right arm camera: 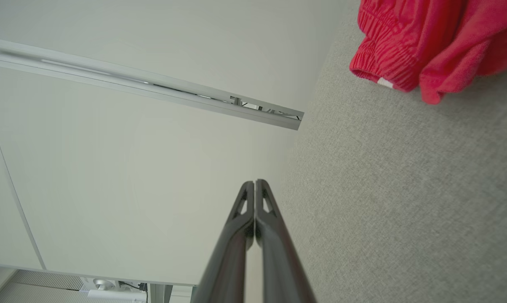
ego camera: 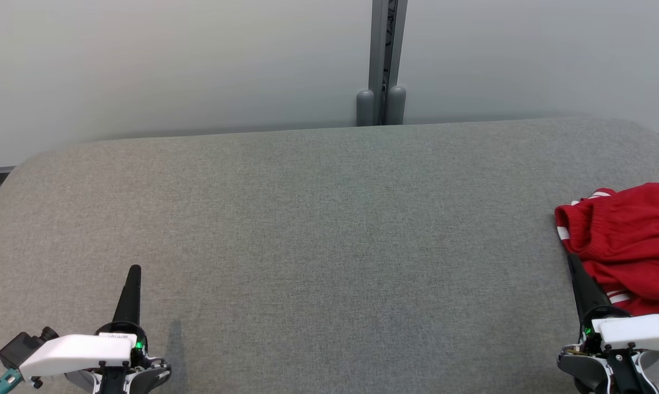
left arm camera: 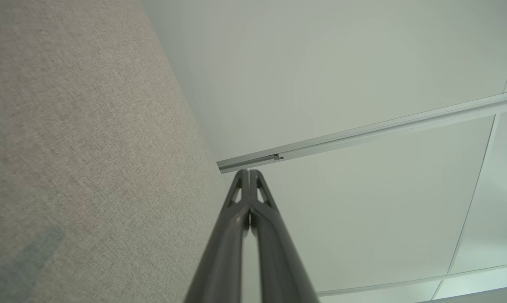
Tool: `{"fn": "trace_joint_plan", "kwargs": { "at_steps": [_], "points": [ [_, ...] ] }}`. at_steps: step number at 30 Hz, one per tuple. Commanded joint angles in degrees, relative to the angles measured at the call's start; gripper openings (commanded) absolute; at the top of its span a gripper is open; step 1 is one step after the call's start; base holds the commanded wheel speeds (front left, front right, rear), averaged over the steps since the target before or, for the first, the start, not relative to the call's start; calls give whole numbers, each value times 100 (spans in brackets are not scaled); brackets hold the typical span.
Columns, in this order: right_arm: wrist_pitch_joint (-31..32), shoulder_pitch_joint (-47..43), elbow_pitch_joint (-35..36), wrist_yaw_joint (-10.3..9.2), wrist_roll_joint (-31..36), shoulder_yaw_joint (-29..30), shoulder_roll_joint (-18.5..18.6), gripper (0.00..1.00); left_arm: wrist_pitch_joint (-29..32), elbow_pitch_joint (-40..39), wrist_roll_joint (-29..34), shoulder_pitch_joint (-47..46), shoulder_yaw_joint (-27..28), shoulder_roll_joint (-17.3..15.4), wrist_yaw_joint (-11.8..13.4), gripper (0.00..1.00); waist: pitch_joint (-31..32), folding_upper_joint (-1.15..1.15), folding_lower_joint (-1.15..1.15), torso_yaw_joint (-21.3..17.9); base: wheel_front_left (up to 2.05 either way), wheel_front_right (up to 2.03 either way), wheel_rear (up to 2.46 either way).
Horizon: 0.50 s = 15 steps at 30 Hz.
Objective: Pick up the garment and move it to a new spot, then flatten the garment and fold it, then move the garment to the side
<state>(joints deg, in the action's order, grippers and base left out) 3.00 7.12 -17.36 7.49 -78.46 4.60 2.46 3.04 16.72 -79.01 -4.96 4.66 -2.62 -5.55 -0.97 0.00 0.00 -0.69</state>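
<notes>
A red garment (ego camera: 628,241) with white stripes and a ribbed band lies crumpled at the right edge of the grey fabric surface (ego camera: 318,235); the right wrist view has it at the upper right (right arm camera: 426,46). My right gripper (ego camera: 572,261) is shut and empty at the lower right, its tip just beside the garment's near-left edge; whether it touches the cloth I cannot tell. Its fingers (right arm camera: 255,185) press together in the right wrist view. At the lower left my left gripper (ego camera: 135,270) is shut and empty, far from the garment, its tip (left arm camera: 249,172) closed in the left wrist view.
The grey padded surface spans the whole head view, with a rounded far edge. Behind it stands a pale wall with a grey vertical post (ego camera: 382,65). A metal rail (right arm camera: 152,90) crosses the wall panels in both wrist views.
</notes>
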Motion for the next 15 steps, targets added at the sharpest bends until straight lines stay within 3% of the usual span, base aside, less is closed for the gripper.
{"fn": "trace_joint_plan", "kwargs": {
  "at_steps": [1,15],
  "points": [
    [45,-23,77,1,-115,24,54,0,40,-65,-110,-128,42,-33,-45,0,2,0,0,3,0,0,0],
    [220,-70,224,1,-791,127,60,0,205,-183,-757,-158,128,-36,-133,0,40,0,0,35,0,0,0]
  ]
}}
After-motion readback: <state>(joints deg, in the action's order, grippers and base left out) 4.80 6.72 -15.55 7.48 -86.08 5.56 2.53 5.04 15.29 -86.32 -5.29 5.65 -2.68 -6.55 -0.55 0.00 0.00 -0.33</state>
